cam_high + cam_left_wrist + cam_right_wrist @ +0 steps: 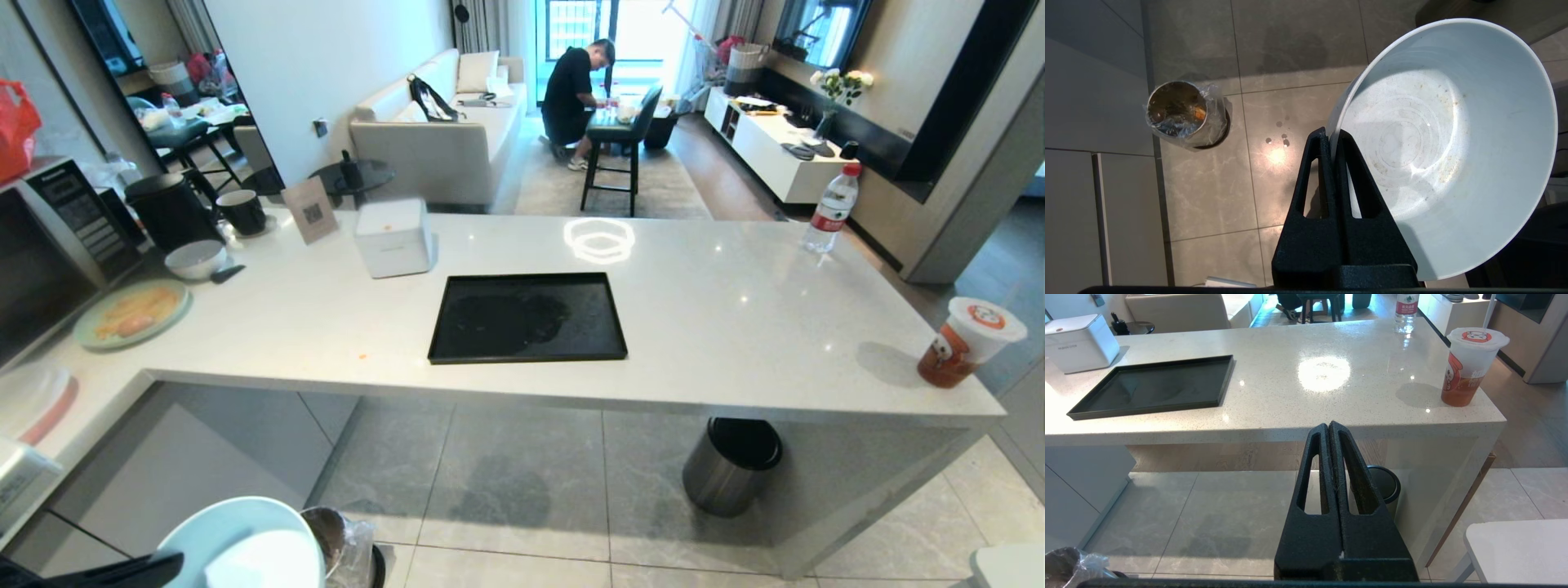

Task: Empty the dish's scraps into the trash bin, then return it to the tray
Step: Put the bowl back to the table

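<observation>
The left hand (1332, 136) was clamped shut on the rim of the empty dish (1445, 139), held tilted above the floor, with the trash bin (1182, 114) well apart below it.

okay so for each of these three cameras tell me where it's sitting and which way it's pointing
Head view: high up, facing forward and down over the counter and tray; the left gripper shows at the bottom edge.
Left wrist view: behind the left gripper, facing the floor, dish and trash bin.
Right wrist view: behind the right gripper, facing the counter.
Shared: head and right wrist views both show the tray.
</observation>
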{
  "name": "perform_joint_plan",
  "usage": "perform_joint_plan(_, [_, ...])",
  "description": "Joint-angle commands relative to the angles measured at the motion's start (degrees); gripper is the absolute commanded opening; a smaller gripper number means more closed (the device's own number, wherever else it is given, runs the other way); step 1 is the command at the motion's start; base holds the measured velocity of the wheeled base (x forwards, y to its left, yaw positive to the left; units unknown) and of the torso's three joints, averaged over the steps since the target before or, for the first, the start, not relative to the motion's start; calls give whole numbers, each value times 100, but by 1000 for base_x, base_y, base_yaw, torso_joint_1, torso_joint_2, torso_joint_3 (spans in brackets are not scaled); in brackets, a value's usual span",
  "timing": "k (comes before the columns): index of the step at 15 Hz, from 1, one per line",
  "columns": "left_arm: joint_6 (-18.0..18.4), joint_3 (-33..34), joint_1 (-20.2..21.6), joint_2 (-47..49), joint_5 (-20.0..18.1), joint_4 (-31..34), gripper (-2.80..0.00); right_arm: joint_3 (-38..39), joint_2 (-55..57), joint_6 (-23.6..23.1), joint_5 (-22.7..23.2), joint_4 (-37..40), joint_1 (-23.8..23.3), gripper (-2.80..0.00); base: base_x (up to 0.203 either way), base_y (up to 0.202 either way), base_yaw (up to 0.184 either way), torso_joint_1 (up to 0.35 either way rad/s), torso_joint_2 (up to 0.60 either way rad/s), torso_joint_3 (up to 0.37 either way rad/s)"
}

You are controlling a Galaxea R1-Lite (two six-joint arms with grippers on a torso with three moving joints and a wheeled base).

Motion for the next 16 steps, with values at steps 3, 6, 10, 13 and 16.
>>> perform_joint_plan(3, [-5, 13, -3, -103, 11, 10, -280, 0, 0, 1, -1, -7, 0, -280, 0, 0, 0, 0, 0, 0])
perform_joint_plan(6, [-5, 26, -68, -236, 67, 14, -280, 0, 0, 1, -1, -7, 0, -280, 0, 0, 0, 0, 0, 0])
perform_joint_plan(10, [-5, 259, -134, -460, 141, 19, -280, 0, 0, 1, -1, 1, 0, -280, 0, 0, 0, 0, 0, 0])
perform_joint_plan(13, [4, 289, -148, -479, 192, 19, -280, 0, 0, 1, -1, -7, 0, -280, 0, 0, 0, 0, 0, 0])
perform_joint_plan(16, [4, 298, -224, -531, 264, 19, -280, 0, 0, 1, -1, -7, 0, -280, 0, 0, 0, 0, 0, 0])
